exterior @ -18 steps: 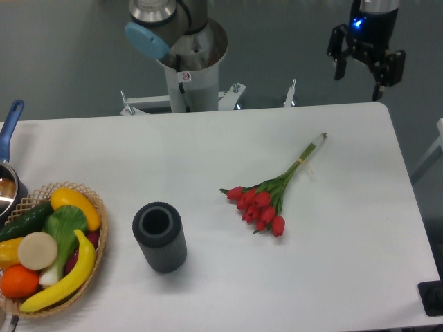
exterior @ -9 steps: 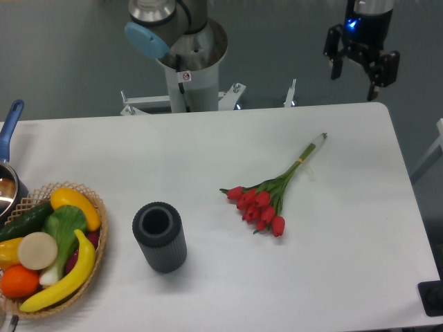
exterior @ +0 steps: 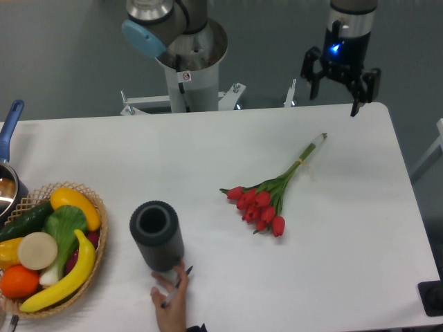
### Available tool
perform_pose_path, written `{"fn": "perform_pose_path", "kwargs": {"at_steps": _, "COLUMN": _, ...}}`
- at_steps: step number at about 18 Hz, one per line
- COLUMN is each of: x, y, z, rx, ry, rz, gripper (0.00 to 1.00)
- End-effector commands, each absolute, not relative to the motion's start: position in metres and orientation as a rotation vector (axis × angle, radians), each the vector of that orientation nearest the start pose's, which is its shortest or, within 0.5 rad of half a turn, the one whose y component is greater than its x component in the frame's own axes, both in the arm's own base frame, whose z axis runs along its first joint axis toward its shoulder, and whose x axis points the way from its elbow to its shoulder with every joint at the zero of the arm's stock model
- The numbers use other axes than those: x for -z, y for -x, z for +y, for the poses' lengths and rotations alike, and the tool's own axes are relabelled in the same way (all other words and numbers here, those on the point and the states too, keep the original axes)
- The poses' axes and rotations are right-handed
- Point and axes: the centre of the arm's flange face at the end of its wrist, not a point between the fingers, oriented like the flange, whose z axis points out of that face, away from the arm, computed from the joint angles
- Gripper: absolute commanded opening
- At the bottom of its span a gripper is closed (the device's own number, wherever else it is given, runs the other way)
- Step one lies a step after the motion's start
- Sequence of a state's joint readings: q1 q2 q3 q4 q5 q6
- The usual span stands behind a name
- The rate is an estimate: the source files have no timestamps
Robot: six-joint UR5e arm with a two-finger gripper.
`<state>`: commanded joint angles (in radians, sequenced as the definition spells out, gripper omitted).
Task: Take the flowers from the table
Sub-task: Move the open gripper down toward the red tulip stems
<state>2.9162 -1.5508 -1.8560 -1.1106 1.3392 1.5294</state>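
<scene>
The flowers (exterior: 266, 202) lie flat on the white table (exterior: 208, 152), right of centre: a bunch of red tulip buds with green stems running up to the right, ending near the far edge. My gripper (exterior: 333, 88) hangs above the table's far right edge, well beyond the stem tips. Its two black fingers are spread apart with nothing between them.
A dark grey cylinder (exterior: 157, 236) stands at the front left of centre, with a person's hand (exterior: 171, 302) touching its base from the front edge. A wicker basket of fruit and vegetables (exterior: 48, 245) sits at the left. A pot (exterior: 8, 181) is at the left edge. The robot base (exterior: 190, 62) stands behind the table.
My gripper has moved left and slightly toward the table. A hand has come in at the front edge and nudged the grey cylinder a little. The flowers have not moved.
</scene>
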Motion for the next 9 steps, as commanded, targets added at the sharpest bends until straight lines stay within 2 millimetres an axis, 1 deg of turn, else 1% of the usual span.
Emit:
{"fn": "perform_pose_path", "kwargs": {"at_steps": 3, "x": -0.392, "y": 0.432, "z": 0.264, "rx": -0.164, "ry": 2.841, "rz": 0.18, "gripper": 1.0}}
{"fn": "perform_pose_path", "kwargs": {"at_steps": 4, "x": -0.388, "y": 0.43, "z": 0.266, "rx": -0.141, "ry": 2.824, "rz": 0.17, "gripper": 1.0}}
{"fn": "perform_pose_path", "kwargs": {"at_steps": 7, "x": -0.361, "y": 0.426, "z": 0.278, "rx": -0.067, "ry": 2.825, "rz": 0.194, "gripper": 1.0}}
{"fn": "perform_pose_path", "kwargs": {"at_steps": 8, "x": -0.357, "y": 0.427, "z": 0.28, "rx": -0.071, "ry": 2.826, "rz": 0.201, "gripper": 1.0}}
{"fn": "perform_pose_path", "kwargs": {"at_steps": 9, "x": -0.348, "y": 0.426, "z": 0.281, "rx": -0.081, "ry": 2.826, "rz": 0.206, "gripper": 1.0}}
